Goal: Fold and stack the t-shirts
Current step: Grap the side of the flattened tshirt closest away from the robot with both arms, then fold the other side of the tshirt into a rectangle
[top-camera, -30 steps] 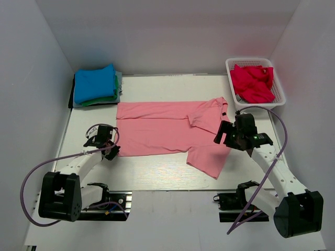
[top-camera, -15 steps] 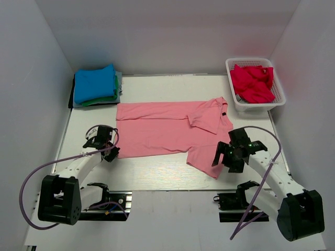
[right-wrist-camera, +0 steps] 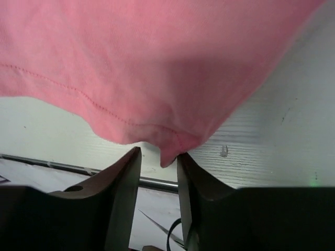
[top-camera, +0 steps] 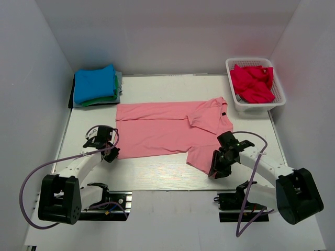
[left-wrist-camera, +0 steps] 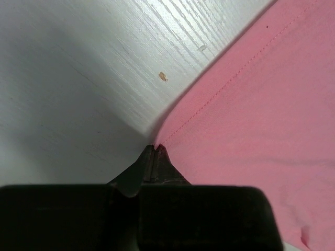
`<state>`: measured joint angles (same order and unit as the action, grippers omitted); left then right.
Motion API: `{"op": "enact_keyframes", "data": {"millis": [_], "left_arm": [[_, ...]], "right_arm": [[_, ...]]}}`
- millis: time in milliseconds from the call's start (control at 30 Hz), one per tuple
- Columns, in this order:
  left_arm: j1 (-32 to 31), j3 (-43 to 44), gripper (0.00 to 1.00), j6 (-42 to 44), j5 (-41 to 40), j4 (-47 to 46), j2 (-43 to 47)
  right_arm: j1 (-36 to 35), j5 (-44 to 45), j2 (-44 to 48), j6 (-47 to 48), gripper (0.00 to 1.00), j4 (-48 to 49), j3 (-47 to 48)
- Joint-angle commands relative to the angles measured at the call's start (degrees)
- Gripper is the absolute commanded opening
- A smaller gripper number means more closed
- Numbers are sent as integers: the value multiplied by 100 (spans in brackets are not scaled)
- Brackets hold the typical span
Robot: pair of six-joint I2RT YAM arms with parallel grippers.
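A salmon pink t-shirt (top-camera: 157,128) lies spread across the middle of the table, its right part folded over. My left gripper (top-camera: 110,153) is at its near left corner; in the left wrist view the gripper (left-wrist-camera: 155,146) is shut, pinching the very edge of the pink hem (left-wrist-camera: 261,104). My right gripper (top-camera: 214,172) is at the shirt's near right corner. In the right wrist view this gripper (right-wrist-camera: 158,151) is open with a narrow gap, and the tip of the pink cloth (right-wrist-camera: 157,63) hangs between its fingers. A blue t-shirt (top-camera: 94,82) lies folded on a green one (top-camera: 107,99) at the back left.
A white lattice basket (top-camera: 278,101) at the back right holds a crumpled crimson red t-shirt (top-camera: 254,82). White walls close in the table on three sides. The table's near edge and a metal rail (right-wrist-camera: 63,166) lie just on the near side of the right gripper.
My right arm has swung down toward the near edge to the shirt's near right corner, and its jaws have narrowed around the cloth tip. My left gripper has closed on the near left corner.
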<state>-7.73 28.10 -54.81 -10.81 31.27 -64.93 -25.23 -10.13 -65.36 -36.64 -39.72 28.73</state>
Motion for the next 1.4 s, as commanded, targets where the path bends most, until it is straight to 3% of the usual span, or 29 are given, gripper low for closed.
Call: {"op": "enact_keyframes", "data": {"millis": [0,33,67,133,167,333,633,900,1067,1367], "left_arm": [[8,117,0,75,53,55,-20],[8,169,0,128,53,55,-20],[8,170,0,128,53,55,-20],[8,223,0,128,53,55,-20],[8,275,0,128,53,55,-20],[8,327,0,190,53,117,33],[-45,390,0,304,237,-94,314],[8,759,0,242,237,-94,235],[8,1101,0,242,185,37,-46],[8,1258,0,181,185,-297,-283]], "right_arm": [[-17,694,-126,-176,39,395,124],[-34,775,-178,-203,21,430,167],[-34,837,-239,-220,14,509,177],[-34,969,-301,-238,11,676,177],[-17,987,-362,-247,0,711,177],[-34,1136,-460,-168,0,782,300],[-87,1285,612,307,0,1274,520],[-61,1733,578,157,0,2715,528],[-87,1893,322,667,0,2109,986],[-61,2356,639,527,0,2663,967]]}}
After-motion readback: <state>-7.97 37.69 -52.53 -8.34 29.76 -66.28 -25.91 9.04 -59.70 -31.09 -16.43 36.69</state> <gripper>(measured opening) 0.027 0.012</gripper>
